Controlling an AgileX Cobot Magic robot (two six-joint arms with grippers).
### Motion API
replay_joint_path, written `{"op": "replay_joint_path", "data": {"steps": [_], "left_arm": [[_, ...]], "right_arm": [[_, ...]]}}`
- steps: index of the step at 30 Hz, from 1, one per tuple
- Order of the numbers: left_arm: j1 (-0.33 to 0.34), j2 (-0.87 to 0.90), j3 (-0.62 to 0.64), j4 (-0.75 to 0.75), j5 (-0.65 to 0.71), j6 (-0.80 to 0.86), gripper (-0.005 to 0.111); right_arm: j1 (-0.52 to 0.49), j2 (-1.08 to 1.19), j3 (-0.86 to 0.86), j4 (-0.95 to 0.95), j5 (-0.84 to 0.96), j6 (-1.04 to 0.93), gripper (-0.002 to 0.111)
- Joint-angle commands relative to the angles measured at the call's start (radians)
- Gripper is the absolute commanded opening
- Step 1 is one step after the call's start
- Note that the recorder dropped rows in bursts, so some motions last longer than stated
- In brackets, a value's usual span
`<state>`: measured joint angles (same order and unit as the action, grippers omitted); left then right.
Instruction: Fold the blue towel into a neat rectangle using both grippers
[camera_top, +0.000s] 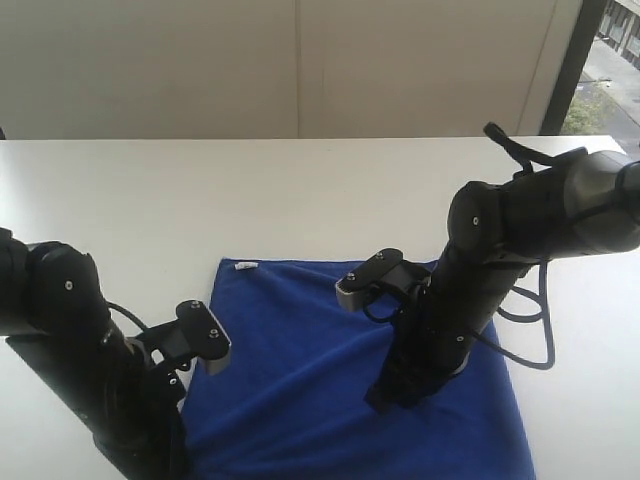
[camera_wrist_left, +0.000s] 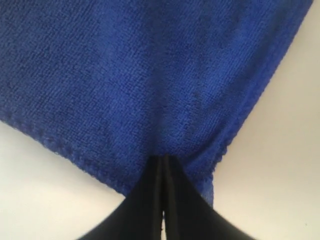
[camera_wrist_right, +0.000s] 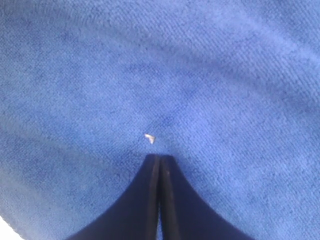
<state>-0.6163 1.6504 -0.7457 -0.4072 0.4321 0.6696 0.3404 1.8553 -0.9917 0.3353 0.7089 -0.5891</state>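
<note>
The blue towel (camera_top: 320, 370) lies spread on the white table (camera_top: 300, 190), its tiny white tag (camera_top: 245, 266) at the far left corner. My left gripper (camera_wrist_left: 163, 159) is at the towel's near left corner (camera_wrist_left: 205, 185). Its jaws are pressed together and the cloth puckers and folds at the tips. In the exterior view that arm's own body hides its fingers. My right gripper (camera_top: 385, 397) stands down on the towel's middle. In its wrist view the right gripper (camera_wrist_right: 160, 157) is shut, tips on flat blue towel (camera_wrist_right: 160, 75), with a small white speck (camera_wrist_right: 149, 138) just ahead.
The left arm (camera_top: 70, 330) fills the near left corner of the table. The right arm (camera_top: 520, 230) slants in from the right with a cable loop (camera_top: 530, 330) beside it. A wall runs behind the table and a window (camera_top: 612, 70) is at the far right.
</note>
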Motion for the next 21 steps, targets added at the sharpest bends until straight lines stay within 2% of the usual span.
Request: {"op": "replay_joint_path", "data": {"steps": [1, 9, 14, 17, 21], "left_arm": [[-0.005, -0.016, 0.016, -0.008, 0.007, -0.012, 0.0], [-0.005, -0.16, -0.015, -0.035, -0.057, -0.012, 0.0], [-0.005, -0.168, -0.037, -0.073, -0.156, -0.01, 0.0], [-0.012, -0.156, -0.053, -0.182, -0.146, 0.059, 0.0], [-0.087, -0.126, -0.053, -0.465, -0.144, 0.315, 0.0]], "right_arm": [[0.001, 0.005, 0.005, -0.014, 0.021, -0.01, 0.0], [0.001, -0.138, -0.004, -0.052, 0.001, 0.013, 0.0], [-0.002, -0.219, -0.046, -0.22, -0.114, 0.165, 0.0], [-0.018, -0.201, -0.101, -0.249, -0.136, 0.182, 0.0], [-0.051, -0.113, -0.212, -0.25, -0.122, 0.153, 0.0]]}}
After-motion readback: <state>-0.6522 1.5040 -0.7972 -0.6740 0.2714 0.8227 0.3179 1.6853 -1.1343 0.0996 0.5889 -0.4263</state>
